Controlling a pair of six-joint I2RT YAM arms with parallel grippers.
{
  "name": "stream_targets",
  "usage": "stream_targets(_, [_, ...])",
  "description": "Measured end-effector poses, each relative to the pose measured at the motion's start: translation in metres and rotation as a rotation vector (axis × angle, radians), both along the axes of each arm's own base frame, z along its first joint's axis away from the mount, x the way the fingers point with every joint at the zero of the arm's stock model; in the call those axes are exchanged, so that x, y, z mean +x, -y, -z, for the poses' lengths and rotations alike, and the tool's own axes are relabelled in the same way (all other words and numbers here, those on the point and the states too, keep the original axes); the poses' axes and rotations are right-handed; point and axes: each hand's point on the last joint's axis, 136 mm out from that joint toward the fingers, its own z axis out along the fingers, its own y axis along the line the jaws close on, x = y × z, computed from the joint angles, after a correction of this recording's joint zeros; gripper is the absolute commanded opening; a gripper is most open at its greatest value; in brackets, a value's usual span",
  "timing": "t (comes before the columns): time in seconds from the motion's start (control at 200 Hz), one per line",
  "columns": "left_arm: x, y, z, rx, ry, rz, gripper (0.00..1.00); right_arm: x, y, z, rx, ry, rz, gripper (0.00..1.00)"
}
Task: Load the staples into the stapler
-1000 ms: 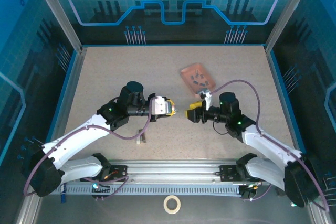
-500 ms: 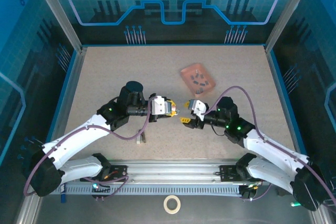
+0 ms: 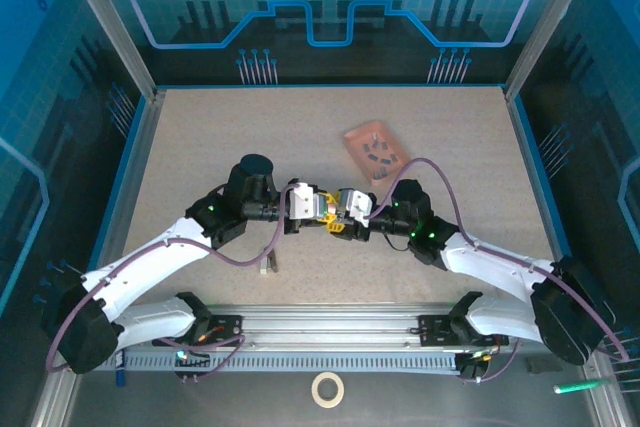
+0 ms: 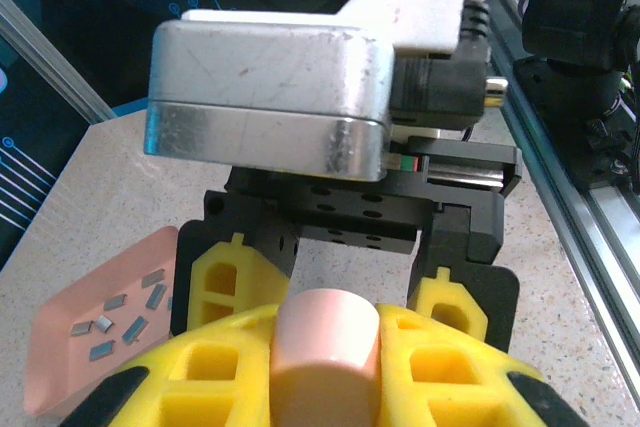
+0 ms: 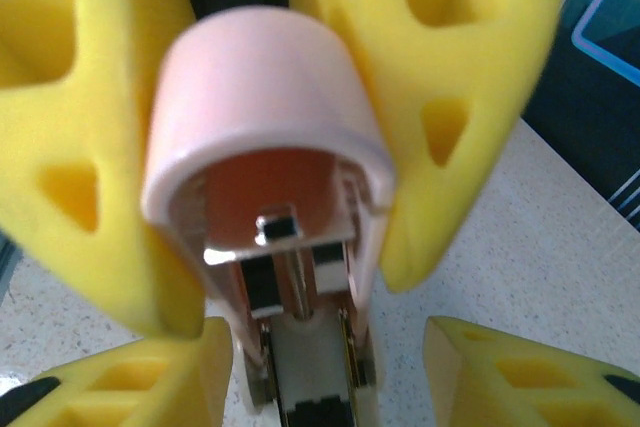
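The two hands meet nose to nose just to the 6 o'clock side of the worktop's (image 3: 220, 127) centre. The left hand (image 3: 322, 209) is at 9 o'clock of the right hand (image 3: 347, 222).

The left hand is clenched on the stapler (image 4: 327, 342), whose pale rounded end pokes out between its yellow fingers (image 5: 60, 97) toward the right hand. From the right wrist the stapler shows end-on. Its cap sits at 12 o'clock with a reddish inside, and the metal channel drops away toward 6 o'clock. The stapler is held off the worktop.

The right hand is released. Its fingertips (image 5: 510, 377) stand apart at 5 and 7 o'clock of the stapler's lower part. The 5 o'clock one is clearly not touching it. The 7 o'clock one is just beside it, and I cannot tell whether they touch.

A pink tray (image 4: 50, 377) lies on the worktop at about 1 o'clock from the two hands, near but apart from them. The staples (image 4: 105, 325), small grey strips, lie scattered loose inside it. I cannot tell whether any staple is already in the channel.
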Motion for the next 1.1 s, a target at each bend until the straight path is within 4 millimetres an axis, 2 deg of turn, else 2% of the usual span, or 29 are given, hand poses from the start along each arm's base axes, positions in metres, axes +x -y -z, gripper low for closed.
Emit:
stream_targets(0.175, [0.001,0.001,-0.004,-0.017,0.002,-0.004,0.16,-0.005,-0.005,-0.014,0.051,0.041,-0.044,0.32])
stream_targets(0.295, [0.0,0.001,-0.004,-0.02,-0.006,0.0,0.22,-0.007,-0.005,-0.014,0.059,0.037,-0.054,0.13])
stream_targets(0.42, [0.002,0.001,-0.003,-0.029,-0.035,-0.02,0.43,-0.008,-0.005,-0.012,0.062,0.036,-0.058,0.06])
stream_targets(0.49, [0.008,0.001,-0.005,-0.043,-0.055,-0.063,0.59,-0.008,-0.004,-0.009,0.063,0.017,-0.046,0.05])
stream_targets(0.61, [0.029,-0.004,-0.01,-0.079,-0.098,-0.209,0.86,0.001,0.001,-0.001,0.061,-0.073,0.03,0.07])
stream_targets(0.665, [0.041,-0.009,-0.012,-0.1,-0.135,-0.298,0.91,0.006,0.004,0.005,0.059,-0.14,0.082,0.08])
stream_targets(0.79, [0.069,-0.028,-0.009,-0.146,-0.209,-0.523,0.94,0.018,0.01,0.025,0.043,-0.325,0.227,0.08])
stream_targets(0.865, [0.083,-0.044,0.001,-0.172,-0.264,-0.655,0.95,0.026,0.012,0.04,0.033,-0.441,0.342,0.1])
stream_targets(1.101, [0.11,-0.12,0.034,-0.296,-0.476,-1.069,0.94,0.053,0.017,0.098,-0.027,-0.782,0.771,0.1])
